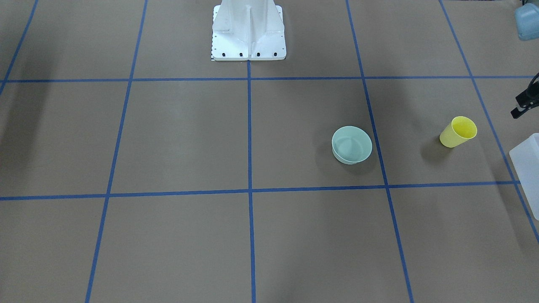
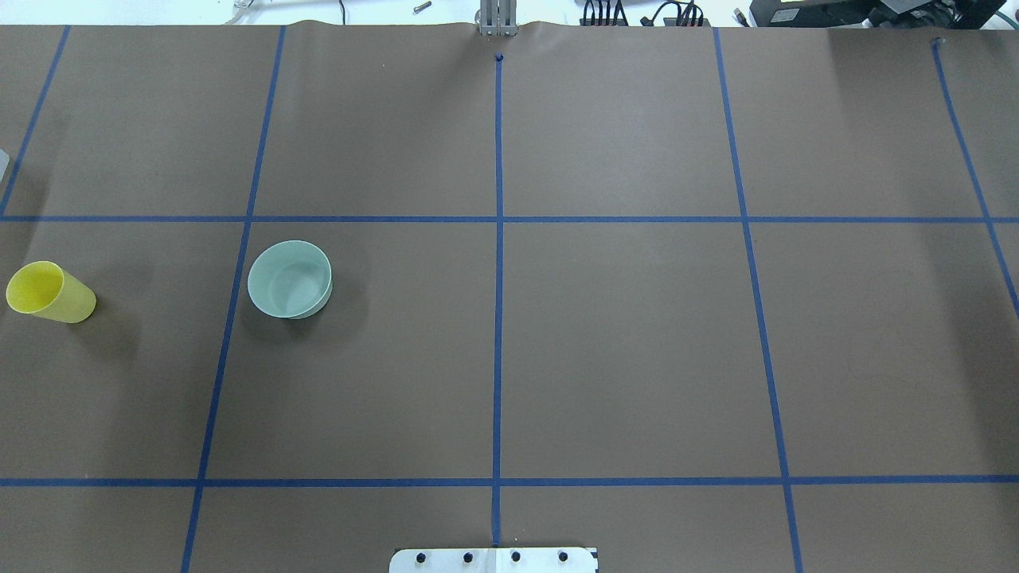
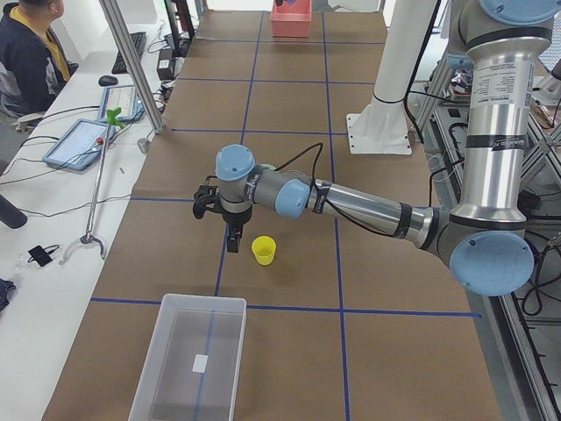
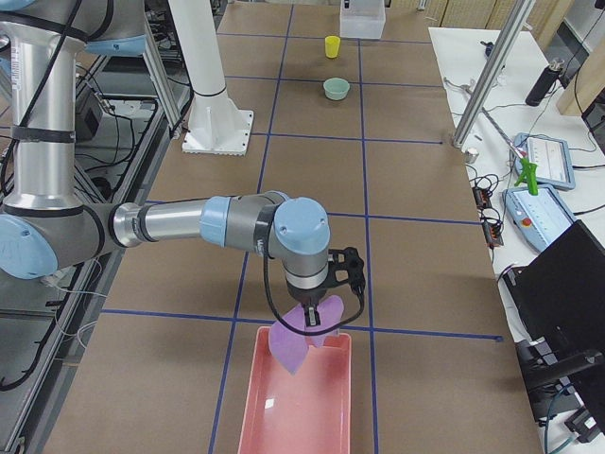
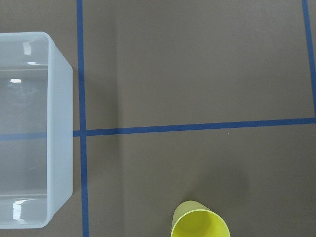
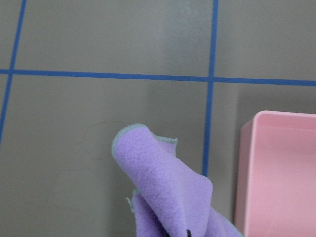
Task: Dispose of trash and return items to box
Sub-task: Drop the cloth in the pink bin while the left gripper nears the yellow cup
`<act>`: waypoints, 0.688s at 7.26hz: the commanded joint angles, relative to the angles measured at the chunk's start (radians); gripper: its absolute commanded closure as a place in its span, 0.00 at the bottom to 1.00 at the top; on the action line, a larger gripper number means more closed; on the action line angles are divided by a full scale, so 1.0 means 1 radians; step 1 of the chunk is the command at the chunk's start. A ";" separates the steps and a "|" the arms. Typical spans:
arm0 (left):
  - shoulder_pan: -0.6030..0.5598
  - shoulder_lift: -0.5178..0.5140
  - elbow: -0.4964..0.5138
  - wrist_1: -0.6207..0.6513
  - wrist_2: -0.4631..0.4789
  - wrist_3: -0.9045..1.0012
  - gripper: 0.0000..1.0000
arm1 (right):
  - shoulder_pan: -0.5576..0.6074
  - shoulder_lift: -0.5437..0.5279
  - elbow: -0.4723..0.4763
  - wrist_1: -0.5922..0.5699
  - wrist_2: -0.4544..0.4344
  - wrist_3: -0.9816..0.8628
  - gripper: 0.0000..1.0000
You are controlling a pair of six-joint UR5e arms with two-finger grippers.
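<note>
Since the cloth (image 4: 295, 345), pinched at its top by the closed right gripper (image 4: 319, 312), hangs only over the upper end of the tray (image 4: 302, 416) at the bottom of the right side view, the drop wants care. In the right wrist view most of the cloth lies left of the tray's rim. I would carry it further in over the tray and let go low, so it cannot fall outside.

The left gripper (image 3: 230, 237) hovers just left of the upright cup (image 3: 264, 250) in the middle of the left side view; it is wide open. It should pinch one wall gently, as the cup looks light and tippy.

The bowl (image 1: 351, 145) sits right of centre in the front view. The box (image 3: 193, 360) stands at lower left of the left side view, near the cup.
</note>
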 commanded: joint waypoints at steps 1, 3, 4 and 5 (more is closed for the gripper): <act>0.006 -0.009 -0.015 -0.024 -0.002 -0.080 0.02 | 0.023 0.023 -0.303 0.245 -0.019 -0.080 1.00; 0.159 -0.078 -0.021 -0.020 0.040 -0.294 0.02 | 0.023 0.022 -0.401 0.378 -0.016 -0.065 0.19; 0.198 -0.083 -0.018 -0.021 0.109 -0.333 0.02 | 0.023 0.021 -0.393 0.378 -0.005 -0.062 0.00; 0.206 -0.037 -0.007 -0.058 0.113 -0.288 0.02 | 0.024 0.032 -0.384 0.375 -0.002 -0.059 0.00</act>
